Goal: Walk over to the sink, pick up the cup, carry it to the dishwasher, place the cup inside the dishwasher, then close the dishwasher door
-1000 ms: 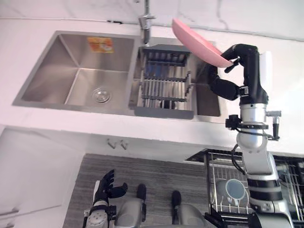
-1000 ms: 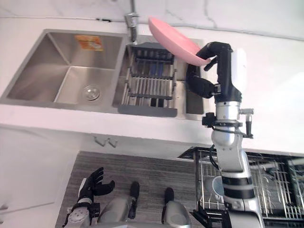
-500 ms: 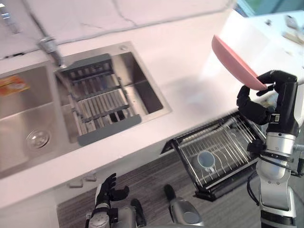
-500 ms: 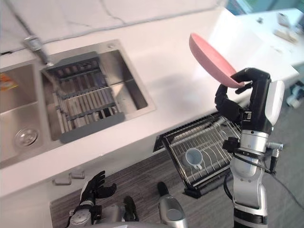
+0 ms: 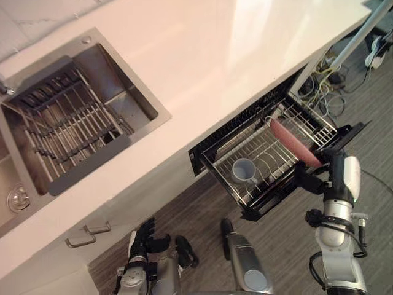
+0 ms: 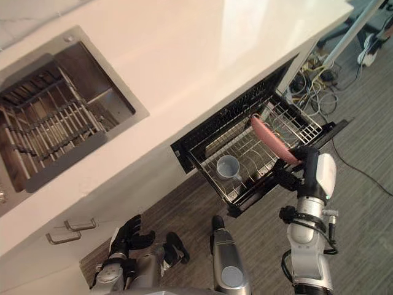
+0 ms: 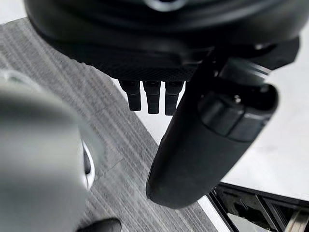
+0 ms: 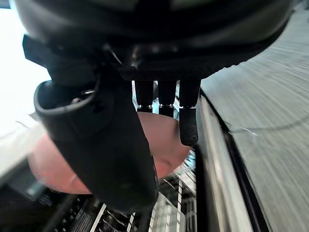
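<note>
Nearest you, at 7 o'clock in the head view, your left hand [image 5: 143, 237] hangs low over the grey wood-grain floor [image 5: 202, 212]. Its fingers [image 7: 152, 96] are loosely straight and hold nothing, and the thumb stands apart from them.

At 4 o'clock your right hand [image 5: 325, 169] is raised at the outer edge of the silver wire dishwasher rack [image 5: 310, 120], which is pulled out from under the counter. The thumb and fingers pinch the rim of a pink bowl [image 5: 293, 141]. The bowl stands on edge and slants up from the hand towards 11 o'clock, across the rack's outer end. You cannot tell whether it touches the wires.

The pale blue-grey cup [image 5: 244, 171] is in neither hand. It sits in the same rack, towards its near corner, at about 8 o'clock from the bowl and apart from it, with its mouth facing up.

Beyond the rack, the white countertop [image 5: 202, 55] runs across from 9 to 1 o'clock. Farthest, at 10 o'clock, the stainless-steel sink [image 5: 132, 101] is set into it, with a grey slatted drying rack [image 5: 67, 138] lying inside the basin.
</note>
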Motion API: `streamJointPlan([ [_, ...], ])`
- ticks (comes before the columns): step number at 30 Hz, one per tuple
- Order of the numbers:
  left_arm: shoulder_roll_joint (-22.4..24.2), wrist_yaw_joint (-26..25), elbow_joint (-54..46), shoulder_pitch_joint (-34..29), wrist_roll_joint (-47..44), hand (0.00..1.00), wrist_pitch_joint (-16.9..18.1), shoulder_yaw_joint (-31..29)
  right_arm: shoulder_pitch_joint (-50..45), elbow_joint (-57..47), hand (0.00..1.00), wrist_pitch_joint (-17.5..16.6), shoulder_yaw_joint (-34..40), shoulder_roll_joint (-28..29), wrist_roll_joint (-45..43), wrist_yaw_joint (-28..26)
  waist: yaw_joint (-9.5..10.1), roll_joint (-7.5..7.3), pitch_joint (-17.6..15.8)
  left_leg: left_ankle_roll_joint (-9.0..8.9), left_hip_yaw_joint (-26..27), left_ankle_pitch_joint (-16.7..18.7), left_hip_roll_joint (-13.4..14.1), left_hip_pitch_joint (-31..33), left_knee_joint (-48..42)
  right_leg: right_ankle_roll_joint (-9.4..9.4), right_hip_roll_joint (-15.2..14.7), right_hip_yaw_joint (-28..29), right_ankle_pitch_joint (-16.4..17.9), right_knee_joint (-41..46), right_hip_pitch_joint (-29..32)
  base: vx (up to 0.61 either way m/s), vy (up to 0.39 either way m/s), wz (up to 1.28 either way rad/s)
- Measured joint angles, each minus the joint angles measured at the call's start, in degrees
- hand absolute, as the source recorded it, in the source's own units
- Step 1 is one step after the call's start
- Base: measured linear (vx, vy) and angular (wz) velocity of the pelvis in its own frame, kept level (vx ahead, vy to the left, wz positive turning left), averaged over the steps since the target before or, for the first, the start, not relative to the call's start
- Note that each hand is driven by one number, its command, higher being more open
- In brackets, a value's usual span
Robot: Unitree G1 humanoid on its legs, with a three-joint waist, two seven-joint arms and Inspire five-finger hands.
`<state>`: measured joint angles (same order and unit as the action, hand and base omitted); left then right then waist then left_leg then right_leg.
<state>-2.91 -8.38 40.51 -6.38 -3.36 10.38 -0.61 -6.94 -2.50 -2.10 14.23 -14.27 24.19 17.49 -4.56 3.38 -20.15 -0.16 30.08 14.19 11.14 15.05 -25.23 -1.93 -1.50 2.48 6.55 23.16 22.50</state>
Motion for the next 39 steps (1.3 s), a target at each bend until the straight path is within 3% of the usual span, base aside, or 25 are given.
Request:
streamJointPlan([
  [4,1.3,-0.1,-1.8,2.1,-0.1,0.90,0.4,0.1,3.8,0.9,0.30,0.8,0.0,-0.1,-1.8,0.2,1.74,0.24,-1.6,0.12,-0.1,-0.2,-0.1,0.9,0.0,-0.01,-0.2,-0.1,0.0,0.4,1.1,-0.01,-0.024,0.03],
  [5,1.3,-0.2,-2.1,2.6,-0.1,0.90,0.5,0.5,5.3,1.9,0.90,0.8,0.0,-0.1,-2.2,0.3,2.25,0.27,-1.8,0.25,-0.1,-0.3,-0.3,1.5,0.0,-0.07,-0.4,-0.2,0.0,0.5,1.6,-0.03,-0.007,0.05],
  [10,1.4,-0.7,-2.3,4.1,-1.2,0.90,0.7,0.9,10.8,5.8,0.90,1.8,-1.5,-0.4,-4.4,0.5,3.90,0.26,-2.6,0.57,-0.4,-0.7,-0.8,2.9,0.5,-0.24,-0.9,-0.2,-0.3,0.1,2.8,0.00,-0.004,0.04],
  [17,1.9,-1.4,-2.4,5.7,-1.2,0.90,0.7,1.0,12.7,5.1,0.90,2.1,-2.2,-0.3,-5.1,0.7,4.33,0.17,-2.7,0.67,-0.7,-1.3,-1.8,2.6,2.1,-0.40,-1.7,-0.7,-0.4,-0.6,2.4,0.02,-0.004,0.05],
  [25,1.8,-1.4,-2.5,6.3,-1.1,0.90,0.5,0.6,6.0,-10.5,0.90,0.5,-1.9,1.2,-9.9,1.0,4.42,-0.87,-4.0,0.57,-1.2,-1.3,-1.9,0.6,2.7,-0.46,-1.6,-1.2,-0.3,-1.6,-0.1,0.00,-0.010,0.02],
  [31,1.9,-1.2,-2.6,6.8,-1.1,0.90,0.3,-0.6,-1.3,-18.6,0.90,-4.0,5.8,5.9,-14.2,1.4,3.69,-1.53,-4.2,0.37,-1.1,-0.8,-1.3,-1.1,1.9,-0.57,-1.2,-1.4,-0.3,-2.5,-2.5,0.00,-0.003,-0.01],
  [35,1.7,-1.1,-2.9,6.5,-1.1,0.90,-0.1,-2.7,-7.1,-16.3,0.90,-4.8,11.4,10.0,-19.6,2.6,3.42,-2.29,-3.8,0.09,-0.9,0.4,-0.1,-1.8,0.6,-0.48,-0.4,-1.4,0.0,-2.5,-3.6,0.00,-0.022,-0.07],
  [39,1.4,-0.9,-2.9,6.2,-1.1,0.90,-0.4,-3.5,-9.0,-1.4,0.90,-4.9,12.8,12.6,-28.6,2.6,2.97,-4.08,-2.5,0.18,-1.0,0.7,0.1,-2.0,-0.1,-0.39,-0.4,-1.6,0.3,-1.9,-3.9,0.00,0.000,0.00],
])
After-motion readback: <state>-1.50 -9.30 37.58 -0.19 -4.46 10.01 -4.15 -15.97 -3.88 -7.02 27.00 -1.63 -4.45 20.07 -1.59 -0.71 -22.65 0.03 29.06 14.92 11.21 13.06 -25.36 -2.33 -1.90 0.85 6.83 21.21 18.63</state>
